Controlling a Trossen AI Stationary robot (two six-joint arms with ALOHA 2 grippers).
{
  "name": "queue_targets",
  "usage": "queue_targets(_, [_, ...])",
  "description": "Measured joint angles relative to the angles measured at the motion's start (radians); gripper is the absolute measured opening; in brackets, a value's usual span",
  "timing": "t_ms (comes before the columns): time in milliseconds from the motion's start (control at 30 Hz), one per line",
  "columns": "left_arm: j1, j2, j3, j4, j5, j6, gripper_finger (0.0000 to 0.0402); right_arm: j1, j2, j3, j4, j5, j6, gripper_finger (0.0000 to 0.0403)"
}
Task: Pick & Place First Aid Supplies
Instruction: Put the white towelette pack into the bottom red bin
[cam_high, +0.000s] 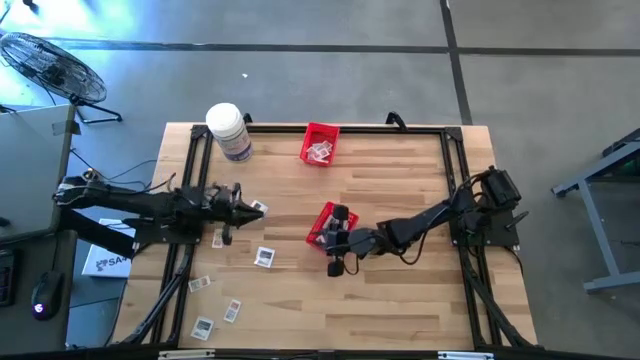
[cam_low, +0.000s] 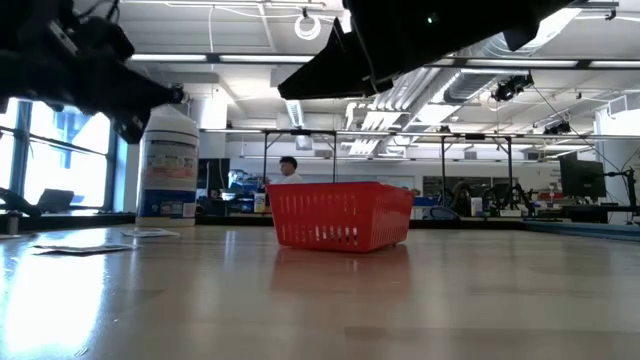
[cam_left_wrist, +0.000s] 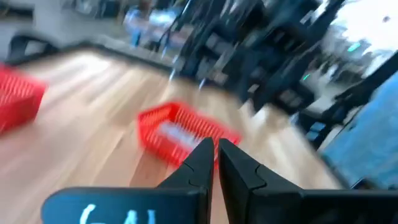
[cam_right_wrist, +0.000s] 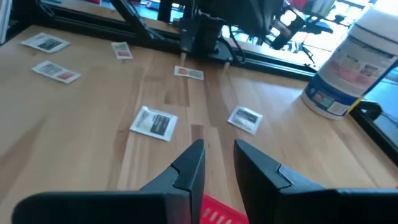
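1. The right gripper (cam_high: 337, 240) hangs over the nearer red basket (cam_high: 322, 222) at table centre; its fingers (cam_right_wrist: 186, 163) stand apart with nothing between them, and only a sliver of that basket's rim (cam_right_wrist: 217, 211) shows below them.
2. First aid packets (cam_high: 264, 257) lie loose on the wood toward seven o'clock, others (cam_right_wrist: 155, 123) just ahead of the right gripper.
3. The left gripper (cam_high: 255, 209), at nine o'clock, has its fingers (cam_left_wrist: 199, 163) pressed together, empty.
4. The far red basket (cam_high: 319, 143) at twelve o'clock holds packets, too small to count.
5. A white jar (cam_high: 229, 130) stands at eleven o'clock.
6. The wooden table (cam_high: 400, 290) sits on grey floor; a fan (cam_high: 50, 68) is cut off at ten o'clock.
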Motion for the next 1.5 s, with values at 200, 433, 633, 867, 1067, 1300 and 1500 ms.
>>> queue_targets(200, [0.001, 0.199, 0.0, -0.054, -0.236, -0.122, 0.0021, -0.008, 0.0, 0.0, 0.0, -0.03, 0.022, 0.0078])
queue_targets(433, [0.001, 0.331, 0.002, -0.077, -0.418, -0.227, 0.0021, -0.009, 0.0, 0.0, 0.0, -0.03, 0.034, 0.0078])
queue_targets(633, [0.002, 0.348, 0.015, -0.111, -0.39, -0.258, 0.0023, -0.009, 0.0, 0.0, 0.0, -0.03, 0.033, 0.0078])
queue_targets(867, [0.087, 0.351, 0.156, -0.673, -0.367, -0.491, 0.01, -0.01, 0.0, 0.0, 0.065, -0.029, 0.031, 0.0078])
queue_targets(1067, [0.112, 0.35, 0.163, -0.698, -0.373, -0.585, 0.0168, -0.028, 0.0, 0.001, 0.125, -0.028, 0.045, 0.0078])
queue_targets(1300, [0.112, 0.357, 0.162, -0.649, -0.397, -0.61, 0.0176, -0.064, 0.0, 0.001, 0.134, -0.032, 0.132, 0.0078])
queue_targets(1500, [0.112, 0.42, 0.088, -0.47, -0.391, -0.561, 0.0176, -0.075, 0.0, 0.001, 0.134, -0.048, 0.162, 0.0078])
